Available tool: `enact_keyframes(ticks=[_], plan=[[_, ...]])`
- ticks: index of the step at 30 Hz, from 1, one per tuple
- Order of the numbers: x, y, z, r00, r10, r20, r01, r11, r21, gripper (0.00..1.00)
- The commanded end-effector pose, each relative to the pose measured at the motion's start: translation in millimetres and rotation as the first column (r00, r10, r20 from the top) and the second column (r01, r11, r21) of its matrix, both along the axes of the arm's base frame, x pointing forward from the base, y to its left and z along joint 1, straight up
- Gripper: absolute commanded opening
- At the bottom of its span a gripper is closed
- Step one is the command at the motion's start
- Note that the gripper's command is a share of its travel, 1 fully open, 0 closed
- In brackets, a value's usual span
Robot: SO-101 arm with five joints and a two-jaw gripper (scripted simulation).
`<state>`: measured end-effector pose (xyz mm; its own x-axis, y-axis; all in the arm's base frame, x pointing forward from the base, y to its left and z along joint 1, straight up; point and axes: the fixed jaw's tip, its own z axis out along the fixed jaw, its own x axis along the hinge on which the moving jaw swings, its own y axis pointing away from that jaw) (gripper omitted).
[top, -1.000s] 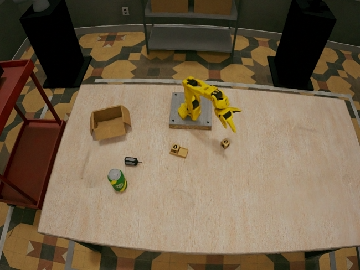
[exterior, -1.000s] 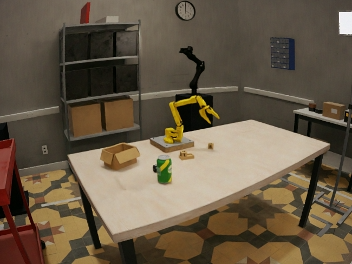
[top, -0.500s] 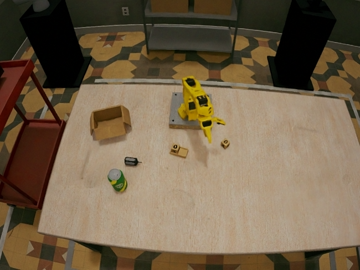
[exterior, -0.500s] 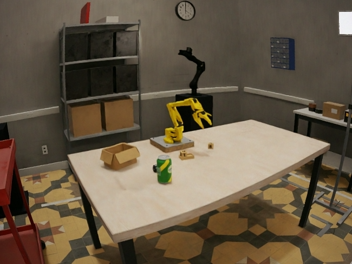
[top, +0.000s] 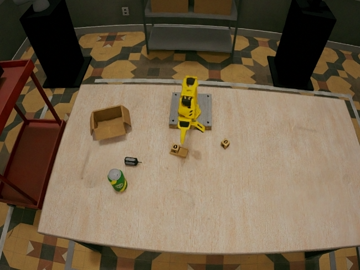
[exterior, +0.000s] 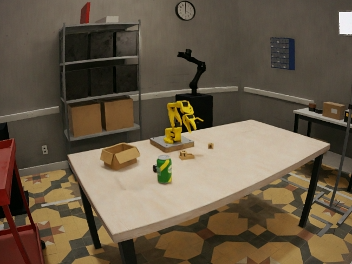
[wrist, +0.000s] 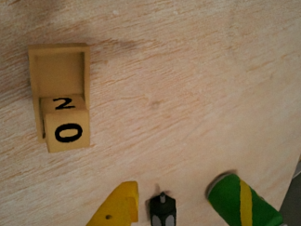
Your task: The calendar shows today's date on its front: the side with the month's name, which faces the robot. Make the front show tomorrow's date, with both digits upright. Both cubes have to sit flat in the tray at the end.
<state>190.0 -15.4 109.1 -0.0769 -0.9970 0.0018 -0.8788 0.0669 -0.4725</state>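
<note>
Pincer point(top: 193, 136) point(exterior: 196, 125) partly open, nothing in grip, poised above table near tray point(top: 183, 152) point(exterior: 189, 156) point(wrist: 59, 46). Tray's long axis runs crosswise before me, one cube point(top: 174, 148) point(exterior: 183, 154) point(wrist: 68, 134) seated at one end; loose cube point(top: 225, 143) point(exterior: 210, 145) on table, well off beyond tray's vacant end, toward my left.

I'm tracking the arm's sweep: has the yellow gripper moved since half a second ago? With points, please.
Yes: the yellow gripper point(top: 193, 136) point(exterior: 196, 125) moved away from the loose wooden cube point(top: 225, 143) point(exterior: 210, 145), toward the tray point(top: 182, 152) point(exterior: 189, 156).
</note>
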Motion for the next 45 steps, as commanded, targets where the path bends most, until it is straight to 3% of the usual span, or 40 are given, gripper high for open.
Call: enact_keyframes(ticks=[1, 11, 24, 28, 34, 36, 41, 45], plan=[[-1.5, -15, -0.4, 0.998, -0.054, 0.016, 0.055, 0.998, -0.012, 0.35], [-9.0, -36, -3.3, 0.988, -0.154, 0.015, 0.154, 0.988, -0.021, 0.35], [-10.0, -37, -6.4, 0.987, -0.163, -0.002, 0.163, 0.986, -0.020, 0.35], [-11.3, -37, -16.4, 0.985, -0.162, -0.066, 0.162, 0.987, -0.012, 0.35], [-17.6, -35, -42.1, 0.961, -0.155, -0.231, 0.161, 0.987, 0.008, 0.35], [-17.6, -35, -42.1, 0.961, -0.155, -0.231, 0.161, 0.987, 0.008, 0.35], [-26.4, -33, -63.1, 0.919, -0.143, -0.368, 0.163, 0.986, 0.025, 0.35], [-32.1, -31, -73.6, 0.889, -0.135, -0.437, 0.166, 0.986, 0.034, 0.35]])
